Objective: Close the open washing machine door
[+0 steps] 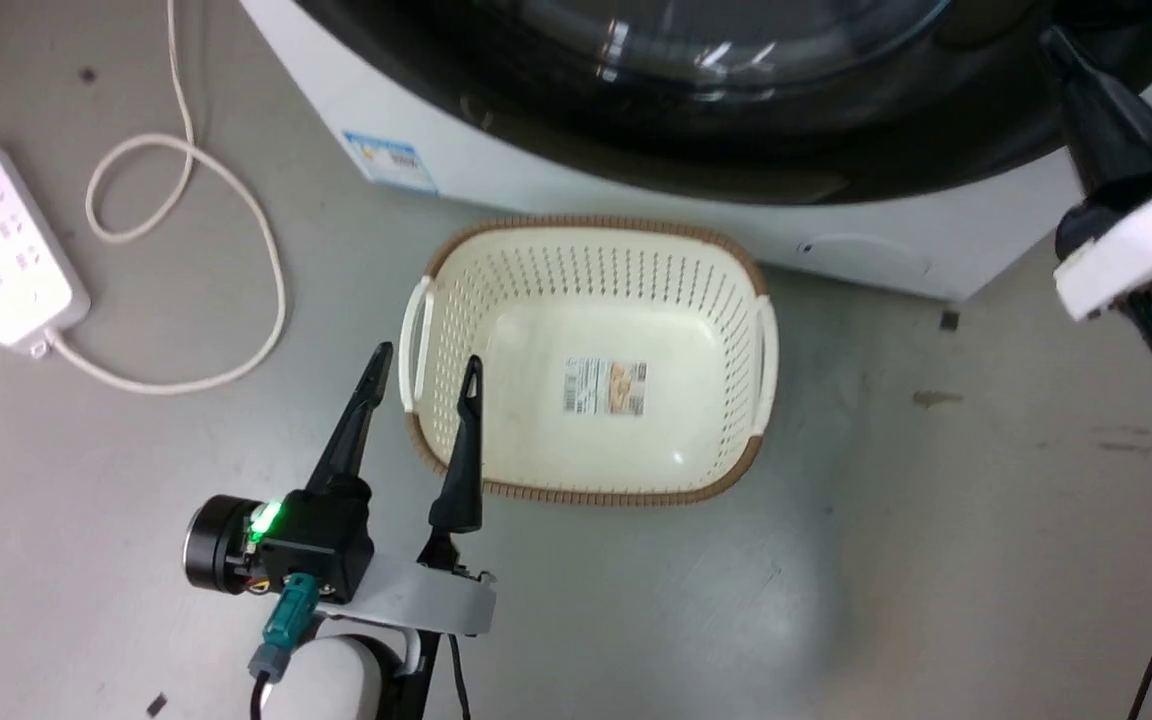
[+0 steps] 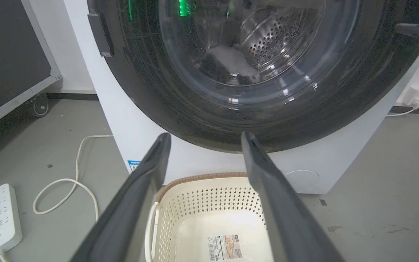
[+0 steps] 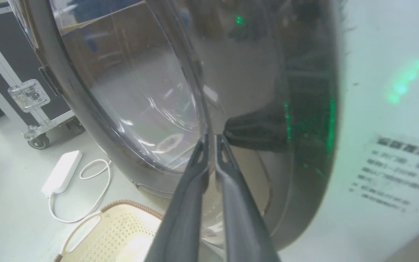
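washing machine door (image 1: 736, 150) sits close against the white machine front. right hand (image 3: 212, 140), fingers almost together, tips at its black rim. left hand (image 1: 428, 356) spread wide by the basket (image 1: 736, 250).

a cream perforated laundry basket (image 1: 586, 270) with a brown rim sits mid-frame on a grey floor (image 1: 886, 560), with a printed label (image 1: 604, 387) on its bottom. at the left edge lies a white power strip (image 1: 1, 245), its pale cord (image 1: 281, 290) looping beside it. in the left wrist view, a black wheeled case (image 2: 9, 54) stands upper left.

Glossy black-rimmed glass washing machine door (image 2: 151, 91), seemingly shut
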`<state>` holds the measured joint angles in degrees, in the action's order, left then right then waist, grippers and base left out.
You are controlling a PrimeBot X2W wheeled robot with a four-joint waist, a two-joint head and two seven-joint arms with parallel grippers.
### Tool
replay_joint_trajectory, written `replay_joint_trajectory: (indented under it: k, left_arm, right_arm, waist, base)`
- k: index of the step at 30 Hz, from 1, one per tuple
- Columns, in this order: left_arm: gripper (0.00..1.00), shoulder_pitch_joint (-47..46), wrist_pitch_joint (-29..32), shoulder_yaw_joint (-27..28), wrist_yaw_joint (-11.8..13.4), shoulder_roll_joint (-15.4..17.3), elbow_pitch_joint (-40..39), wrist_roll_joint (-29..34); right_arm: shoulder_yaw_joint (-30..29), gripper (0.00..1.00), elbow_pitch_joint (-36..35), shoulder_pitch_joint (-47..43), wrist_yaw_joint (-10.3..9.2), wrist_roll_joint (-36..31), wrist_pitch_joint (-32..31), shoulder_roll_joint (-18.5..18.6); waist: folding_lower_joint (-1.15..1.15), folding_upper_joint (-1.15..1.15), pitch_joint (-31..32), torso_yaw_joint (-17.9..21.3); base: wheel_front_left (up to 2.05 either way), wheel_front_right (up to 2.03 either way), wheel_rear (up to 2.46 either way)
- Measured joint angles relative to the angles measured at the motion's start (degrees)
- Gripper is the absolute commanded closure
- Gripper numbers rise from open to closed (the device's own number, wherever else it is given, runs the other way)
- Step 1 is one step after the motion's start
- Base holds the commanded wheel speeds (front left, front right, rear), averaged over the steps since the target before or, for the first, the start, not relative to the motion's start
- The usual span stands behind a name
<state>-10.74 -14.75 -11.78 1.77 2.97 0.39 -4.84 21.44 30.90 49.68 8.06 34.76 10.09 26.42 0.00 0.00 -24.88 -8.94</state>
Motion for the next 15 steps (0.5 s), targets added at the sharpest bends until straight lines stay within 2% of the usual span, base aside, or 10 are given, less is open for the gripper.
replay_joint_trajectory:
  k: [1, 8, 15]
  left_arm:
    - [0.0, 0.01, 0.01, 0.18, -0.01, 0.0, 0.18, -0.09]
    - [0.0, 1.58, 0.01, 3.1, -0.97, -0.09, 2.43, -2.63]
    - [0.0, 4.44, 0.0, 6.69, -1.86, -0.08, 4.93, -3.03]
  right_arm:
    - [0.16, 0.0, 0.0, -0.75, -0.03, 0.01, 0.68, 0.02]
    - [-1.58, 0.0, -3.92, -11.46, -0.53, -3.63, 4.23, -0.42]
    - [-10.88, 0.0, -11.01, -25.58, -0.53, -12.14, 4.66, -8.15]
  waist:
    - [0.0, 0.0, 0.72, 0.16]
    - [-0.01, 0.0, 7.22, 1.81]
    - [-0.02, 0.0, 14.11, 4.86]
  base:
    - [0.0, 0.0, 0.0]
    - [0.0, 0.0, 0.0]
    - [0.0, 0.0, 0.0]
